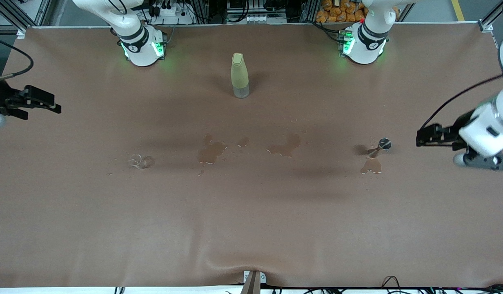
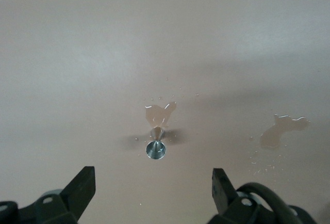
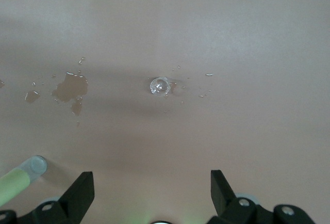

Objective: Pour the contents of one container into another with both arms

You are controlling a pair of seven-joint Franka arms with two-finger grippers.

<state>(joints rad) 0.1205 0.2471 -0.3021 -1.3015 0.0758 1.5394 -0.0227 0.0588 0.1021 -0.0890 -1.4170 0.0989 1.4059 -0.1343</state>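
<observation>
The tiny clear glass cup rests on the brown table toward the right arm's end, with small droplets around it. The shiny metal jigger stands toward the left arm's end, beside a small puddle. My right gripper hangs over its own end of the table, open and empty, well apart from the cup. My left gripper is also open and empty, a short way from the jigger over the left arm's end.
A tall yellow-green bottle stands upright midway between the arm bases. Spilled puddles lie on the table between cup and jigger. The table cover wrinkles near its front edge.
</observation>
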